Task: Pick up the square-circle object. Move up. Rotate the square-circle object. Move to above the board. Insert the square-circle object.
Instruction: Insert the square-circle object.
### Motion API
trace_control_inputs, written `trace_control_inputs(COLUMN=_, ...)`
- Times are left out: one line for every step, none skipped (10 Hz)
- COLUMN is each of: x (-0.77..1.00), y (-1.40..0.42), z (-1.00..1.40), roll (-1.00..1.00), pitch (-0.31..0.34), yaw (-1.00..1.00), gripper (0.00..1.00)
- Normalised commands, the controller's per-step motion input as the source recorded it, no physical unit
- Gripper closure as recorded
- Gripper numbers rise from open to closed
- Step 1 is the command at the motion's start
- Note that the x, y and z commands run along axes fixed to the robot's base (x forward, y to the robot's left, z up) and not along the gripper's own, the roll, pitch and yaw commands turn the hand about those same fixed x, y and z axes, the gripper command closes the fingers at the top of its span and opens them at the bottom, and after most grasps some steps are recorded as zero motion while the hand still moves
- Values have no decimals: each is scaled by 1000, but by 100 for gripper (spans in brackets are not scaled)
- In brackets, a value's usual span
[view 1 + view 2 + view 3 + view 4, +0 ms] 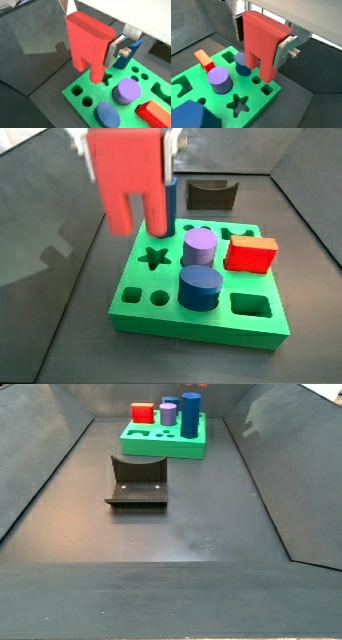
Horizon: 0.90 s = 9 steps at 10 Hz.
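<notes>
My gripper (93, 40) hangs above the board (201, 318), clamped on the square-circle object (130, 178), prongs down. Under me the way is crowded: a purple cylinder (199, 246), a blue cylinder (201, 286), a red cube (250, 254) and a tall blue prism (127, 54) stand in the board. The near floor (160, 534) lies open apart from the fixture (139, 481)
</notes>
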Motion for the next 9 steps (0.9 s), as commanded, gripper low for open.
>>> trace_control_inputs(x=11, y=-217, z=-786, roll=129, pitch=0, yaw=0, gripper=100)
trace_control_inputs(x=6, y=-183, z=-797, roll=67, pitch=-89, yaw=0, gripper=100)
trace_control_inputs(x=17, y=-157, z=-763, roll=71, pitch=-120, yaw=0, gripper=100)
trace_control_inputs(x=69, y=-157, z=-789, roll=117, pitch=-71, yaw=0, gripper=100)
trace_control_inputs(x=117, y=-177, z=-754, roll=213, pitch=-33, yaw=0, gripper=100)
trace_control_inputs(x=166, y=-189, z=-660, roll=321, pitch=-10, yaw=0, gripper=100)
trace_control_inputs(x=211, y=-151, z=-557, roll=373, pitch=0, yaw=26, gripper=100)
trace_control_inputs(x=234, y=-174, z=-549, roll=376, pitch=0, yaw=17, gripper=100)
trace_control_inputs(x=283, y=-200, z=-737, roll=266, pitch=-10, yaw=0, gripper=100)
